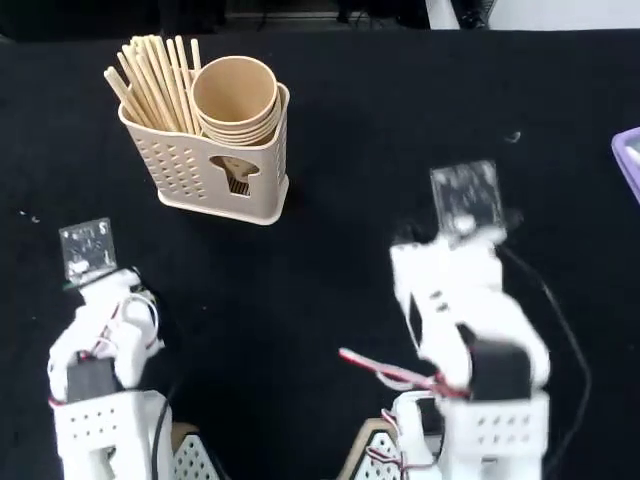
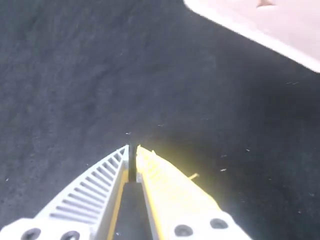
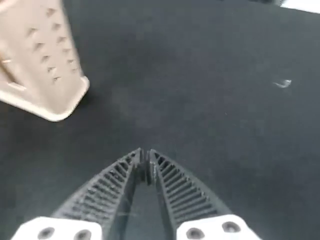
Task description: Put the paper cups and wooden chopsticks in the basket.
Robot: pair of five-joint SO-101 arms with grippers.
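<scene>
The basket is seen standing upright on the black table, far and to the left in the scene. The cups are stacked one inside another and are held mouth up in the basket's right part. The chopsticks are bundled in its left part, standing on end and fanned a little to the left, with their tops raised above the rim. Cups and chopsticks are touching near the middle of the basket (whether a divider is set between them cannot be told).

The left gripper is held over bare table at the near left. Its jaws are pressed together at the tips, and nothing is pinched between them. The basket, with all that is in it, lies well apart from these jaws, farther off and to their right.

The right gripper is held over the table right of the middle, nearer than the basket. Its jaws are likewise brought together tip to tip, with nothing caught in them. In the right wrist view a lower corner of the basket's perforated wall is seen ahead of the tips and to the left, apart from them, with bare table between.

A purple object is cut off by the right edge of the high view, well apart from both grippers.
</scene>
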